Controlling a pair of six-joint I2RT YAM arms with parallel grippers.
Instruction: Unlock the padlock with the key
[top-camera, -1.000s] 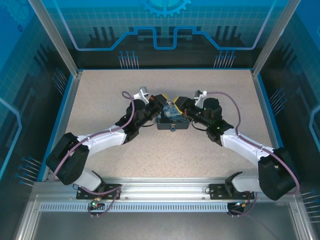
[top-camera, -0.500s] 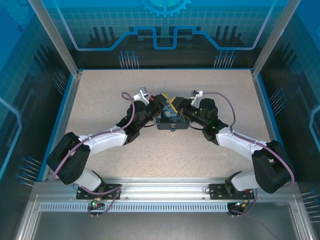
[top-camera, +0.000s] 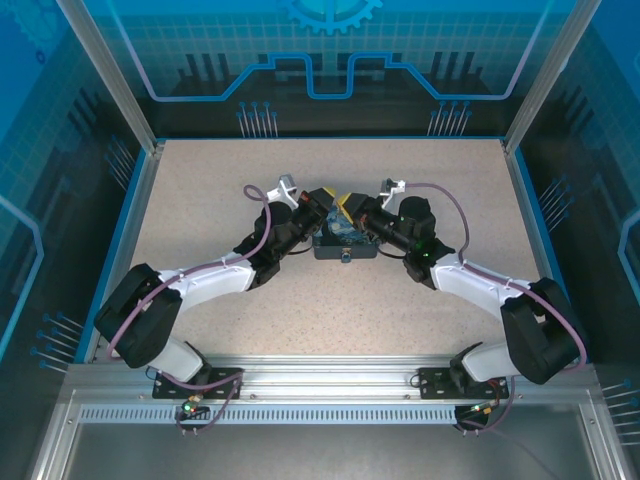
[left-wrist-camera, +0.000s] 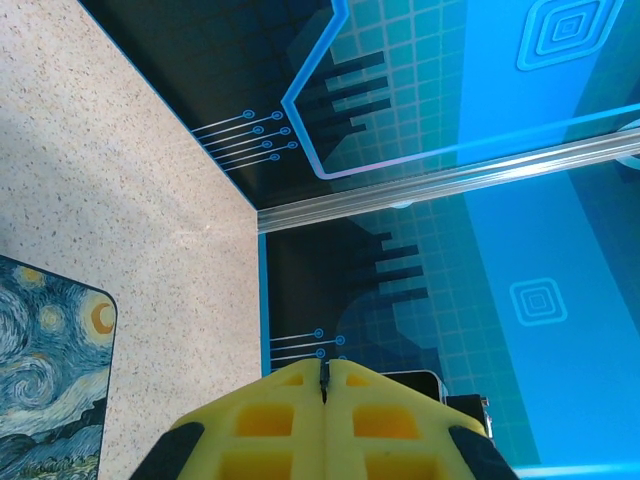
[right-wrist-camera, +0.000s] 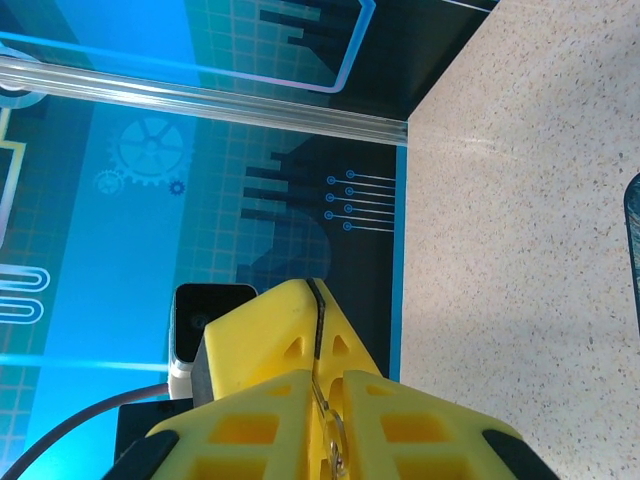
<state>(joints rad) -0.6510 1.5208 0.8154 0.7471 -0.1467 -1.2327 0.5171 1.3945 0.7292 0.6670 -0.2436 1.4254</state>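
My left gripper (left-wrist-camera: 324, 368) is shut, and the key (left-wrist-camera: 323, 378), a thin dark sliver, is pinched at its tips. The two grippers meet tip to tip above the painted tin (top-camera: 345, 246): left gripper (top-camera: 330, 204), right gripper (top-camera: 348, 212). From the right wrist, the left gripper's yellow fingers (right-wrist-camera: 262, 335) point at me with the key (right-wrist-camera: 317, 320) in their seam. A thin metal ring (right-wrist-camera: 333, 435) trails from it into the narrow gap of my right gripper (right-wrist-camera: 327, 376), whose jaws stand close on it. The padlock is at the front of the tin.
The squarish dark-blue tin (left-wrist-camera: 50, 385) printed with a swirly painting lies mid-table under both grippers. Blue-edged enclosure walls (top-camera: 140, 200) and aluminium posts (top-camera: 110, 80) ring the speckled tabletop (top-camera: 200, 180). Purple-grey cables (top-camera: 455, 205) arc over both forearms.
The right arm has moved left and brought its gripper up against the left gripper's tips, with its jaws narrowing. The left arm has held still.
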